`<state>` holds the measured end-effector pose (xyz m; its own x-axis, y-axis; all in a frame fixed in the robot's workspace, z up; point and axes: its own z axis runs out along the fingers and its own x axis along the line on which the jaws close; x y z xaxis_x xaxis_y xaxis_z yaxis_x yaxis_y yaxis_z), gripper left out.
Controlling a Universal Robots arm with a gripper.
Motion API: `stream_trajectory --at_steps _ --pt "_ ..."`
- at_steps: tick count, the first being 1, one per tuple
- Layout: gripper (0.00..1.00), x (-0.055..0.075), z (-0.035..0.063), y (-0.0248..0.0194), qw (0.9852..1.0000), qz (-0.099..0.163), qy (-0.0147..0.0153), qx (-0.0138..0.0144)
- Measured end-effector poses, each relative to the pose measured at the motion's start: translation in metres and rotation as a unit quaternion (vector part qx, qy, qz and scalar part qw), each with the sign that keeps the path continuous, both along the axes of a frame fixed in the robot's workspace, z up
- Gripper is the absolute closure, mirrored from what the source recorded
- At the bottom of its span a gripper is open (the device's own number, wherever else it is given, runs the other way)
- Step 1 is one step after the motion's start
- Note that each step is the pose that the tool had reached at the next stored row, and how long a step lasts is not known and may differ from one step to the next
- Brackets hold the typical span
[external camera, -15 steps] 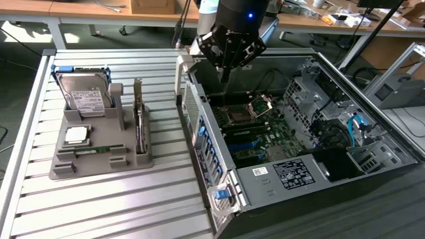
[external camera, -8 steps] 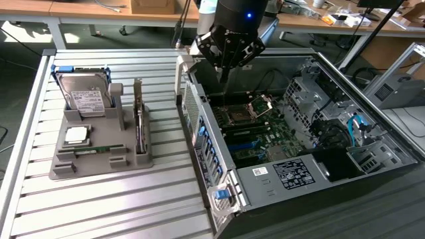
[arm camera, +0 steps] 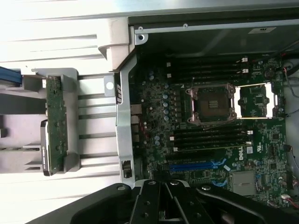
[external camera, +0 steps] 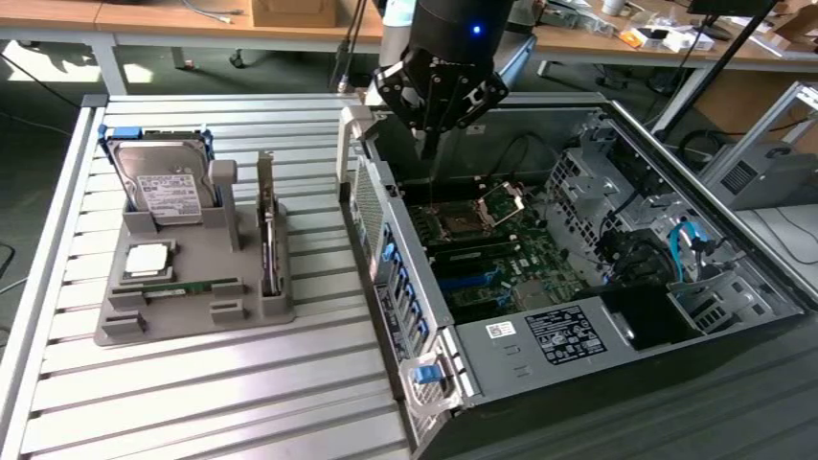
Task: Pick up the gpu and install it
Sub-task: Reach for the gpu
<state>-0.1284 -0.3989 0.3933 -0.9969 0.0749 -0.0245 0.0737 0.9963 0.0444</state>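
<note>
The gpu (external camera: 267, 230) stands on its long edge in a slot of the grey holder (external camera: 192, 321) at the exterior view's left; in the wrist view the gpu (arm camera: 57, 125) is an edge-on green board with its metal bracket at one end. My gripper (external camera: 427, 144) hangs over the far-left part of the open computer case (external camera: 422, 316), well apart from the gpu. Its fingers (arm camera: 150, 200) are shut together with nothing between them. Below lies the motherboard (arm camera: 159, 107) with its blue expansion slot (arm camera: 196, 165).
The holder also carries a silver hard drive (external camera: 163, 187), a processor chip (external camera: 146, 259) and a green memory stick (external camera: 186, 286). The open processor socket (arm camera: 210, 103) and memory slots sit on the motherboard. The case's upright side wall (external camera: 383, 220) stands between holder and motherboard.
</note>
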Motion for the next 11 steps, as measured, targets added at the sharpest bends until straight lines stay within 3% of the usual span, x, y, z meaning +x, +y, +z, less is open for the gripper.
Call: stream_trajectory --at_steps 11 --pt "0.90 -0.0029 0.0000 0.0000 1.0000 0.000 0.0000 0.0000"
